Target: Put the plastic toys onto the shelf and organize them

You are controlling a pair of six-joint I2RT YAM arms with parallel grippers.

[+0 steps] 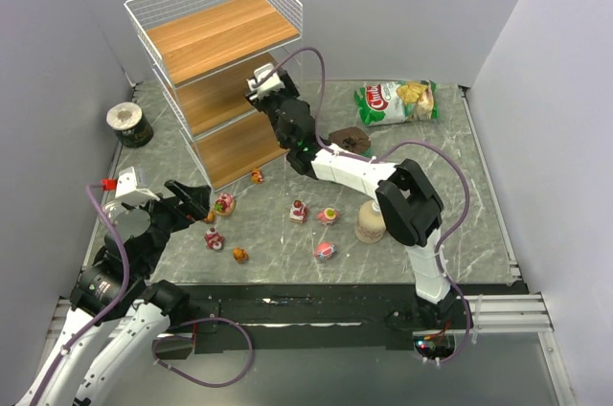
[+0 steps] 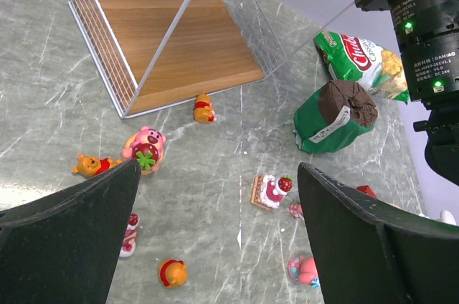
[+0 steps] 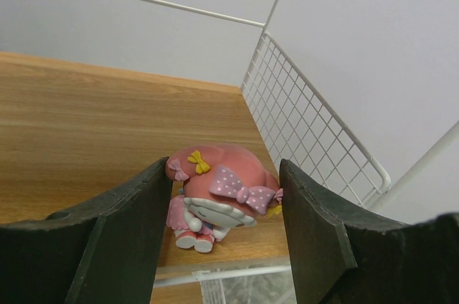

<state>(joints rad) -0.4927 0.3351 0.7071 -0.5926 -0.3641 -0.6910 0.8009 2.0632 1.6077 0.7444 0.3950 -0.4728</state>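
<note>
Right gripper (image 3: 224, 175) clamped on pink toy (image 3: 222, 193): pink hood, yellow bow, polka-dot bow, white face, head tipped forward. It sits at the edge of the shelf (image 3: 107, 117) middle tier, near the wire wall. Left gripper (image 2: 219, 166) jaws wide apart, above loose toys (image 2: 145, 148) on the table (image 1: 460, 195), near left.

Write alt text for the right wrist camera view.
A pink figurine with spotted bows is gripped in the right pincer, at the front edge of a wooden shelf tier. White wire mesh closes the tier's right side.
</note>
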